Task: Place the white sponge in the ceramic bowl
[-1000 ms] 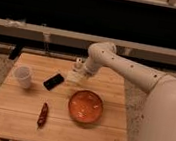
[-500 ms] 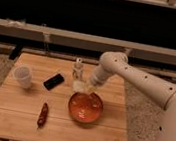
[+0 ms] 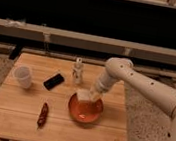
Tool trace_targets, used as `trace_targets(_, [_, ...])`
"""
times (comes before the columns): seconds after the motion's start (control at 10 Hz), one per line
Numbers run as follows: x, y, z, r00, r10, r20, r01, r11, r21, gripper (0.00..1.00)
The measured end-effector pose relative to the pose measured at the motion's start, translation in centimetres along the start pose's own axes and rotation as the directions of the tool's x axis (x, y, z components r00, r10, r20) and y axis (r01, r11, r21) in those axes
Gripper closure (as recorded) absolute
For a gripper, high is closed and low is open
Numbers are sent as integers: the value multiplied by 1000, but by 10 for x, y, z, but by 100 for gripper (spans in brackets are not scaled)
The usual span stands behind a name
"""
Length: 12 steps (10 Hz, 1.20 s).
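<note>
The ceramic bowl (image 3: 80, 119) is glossy orange-red and sits on the wooden table, right of centre. My gripper (image 3: 90, 94) reaches down from the right, over the bowl's far rim. It is opening to let go of the white sponge (image 3: 83, 95), a small off-white block just above the bowl's far inside edge. The white arm (image 3: 144, 87) comes in from the right side of the view.
A white round cup (image 3: 23, 76) stands at the table's left. A black flat object (image 3: 54, 81) lies beside it, and a small pale bottle (image 3: 77, 71) stands behind the bowl. A red chili pepper (image 3: 42, 114) lies front left. The wooden table (image 3: 110, 139) ends close to the bowl's right.
The gripper has carried the white sponge from the table's back middle, near the bottle, rightward and forward to above the bowl.
</note>
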Motion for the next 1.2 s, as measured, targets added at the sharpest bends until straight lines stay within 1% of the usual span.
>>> trace_targets(0.1, [5, 9, 0, 1000, -25, -7, 25, 1000, -7, 40])
trace_targets(0.2, [7, 14, 0, 999, -39, -12, 39, 999, -7, 36])
trace_targets(0.3, [8, 17, -1, 999, -46, -23, 47, 999, 7, 35])
trace_targets(0.4, [10, 20, -2, 998, -47, -38, 48, 998, 35, 35])
trace_targets(0.7, [8, 26, -11, 997, -55, -61, 62, 993, 104, 35])
trace_targets(1.2, [5, 25, -11, 996, -60, -60, 66, 992, 105, 35])
